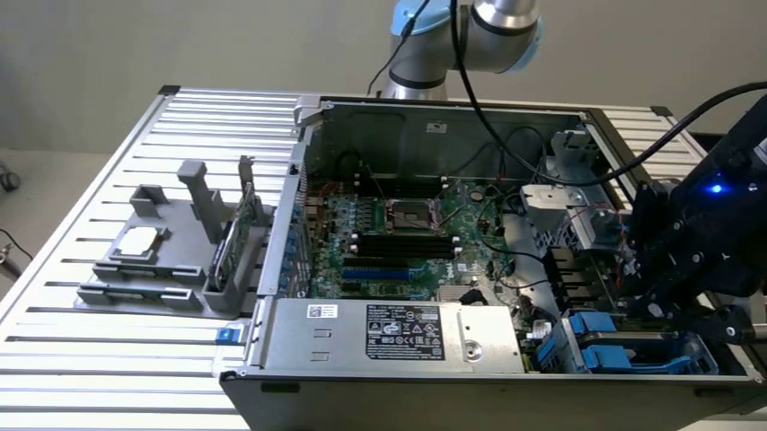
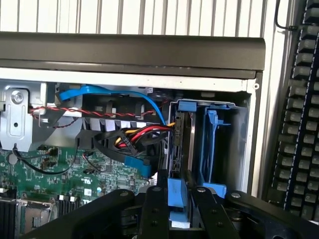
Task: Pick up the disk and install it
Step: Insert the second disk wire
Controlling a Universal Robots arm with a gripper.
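Observation:
In the wrist view my gripper is part open and empty, and the blue tab of a drive carrier in the bay shows, with a bit of white below it, between two black fingers. Just beyond the fingertips stands the drive bay at the corner of the open computer case. One slot holds a drive with cables plugged in, and the slot beside it holds a bare blue caddy. In the exterior view the gripper hangs over the blue bays at the case's front corner on the exterior view's right.
Red, yellow and black cables and a blue cable run beside the bay. The motherboard and power supply fill the case. A grey fixture stands on the slatted table on the exterior view's left. A keyboard lies outside the case.

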